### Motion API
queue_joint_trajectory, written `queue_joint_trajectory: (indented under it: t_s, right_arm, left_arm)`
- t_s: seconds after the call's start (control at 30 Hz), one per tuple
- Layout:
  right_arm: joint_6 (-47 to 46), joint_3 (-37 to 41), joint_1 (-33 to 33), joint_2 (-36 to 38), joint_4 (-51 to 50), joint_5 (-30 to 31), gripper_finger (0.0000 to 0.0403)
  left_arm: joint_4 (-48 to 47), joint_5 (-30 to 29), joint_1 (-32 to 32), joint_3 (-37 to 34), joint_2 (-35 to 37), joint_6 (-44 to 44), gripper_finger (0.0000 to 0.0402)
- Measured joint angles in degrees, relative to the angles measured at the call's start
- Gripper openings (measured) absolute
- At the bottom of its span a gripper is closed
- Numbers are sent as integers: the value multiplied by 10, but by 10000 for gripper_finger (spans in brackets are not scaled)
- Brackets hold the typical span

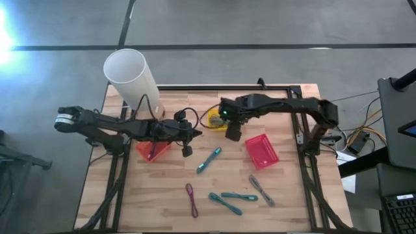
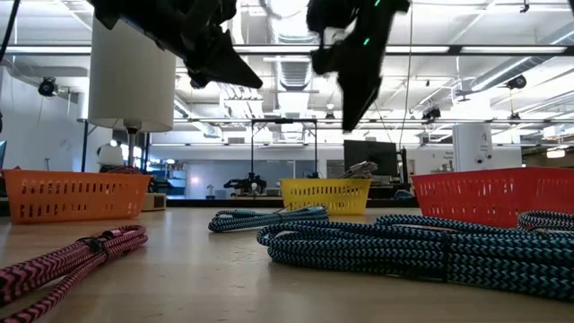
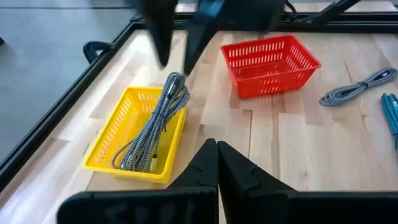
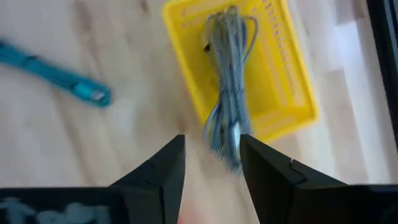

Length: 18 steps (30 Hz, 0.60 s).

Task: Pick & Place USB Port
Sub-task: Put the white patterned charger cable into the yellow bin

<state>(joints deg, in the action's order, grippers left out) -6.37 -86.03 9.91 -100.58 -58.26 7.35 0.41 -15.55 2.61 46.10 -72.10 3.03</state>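
A bundled grey braided USB cable [image 3: 152, 134] lies in the yellow basket [image 3: 106, 140] at the table's far middle. One end [image 4: 227, 140] sticks out over the basket's rim. My right gripper [image 4: 211, 152] is open well above that end, with no contact showing. It also shows in the high view [image 1: 233, 132]. My left gripper [image 3: 216, 163] is shut and empty. It hovers above the table just left of the yellow basket [image 1: 190, 134].
A red basket [image 1: 262, 151] stands right of centre and an orange basket [image 1: 153, 149] under my left arm. Teal cables [image 1: 209, 159] [image 1: 224, 200], a pink cable [image 1: 192, 198] and a grey cable [image 1: 261, 190] lie on the near half. A white cylinder [image 1: 130, 75] stands at the far left.
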Motion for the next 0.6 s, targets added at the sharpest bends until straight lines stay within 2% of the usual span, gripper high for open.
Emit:
queue_joint_trajectory:
  t_s: [0.1,0.27,0.4,0.6]
  right_arm:
    - [-42,19,-39,34,-31,-1,150]
    - [-91,68,-141,79,-35,-23,150]
    - [-213,99,-219,101,-35,-73,150]
    - [-392,157,-296,120,-36,-83,151]
  left_arm:
    - [0,0,0,-1,0,0,0]
    - [-2,0,0,-5,0,0,0]
    - [0,0,0,-5,0,6,0]
    - [0,0,0,-4,0,18,0]
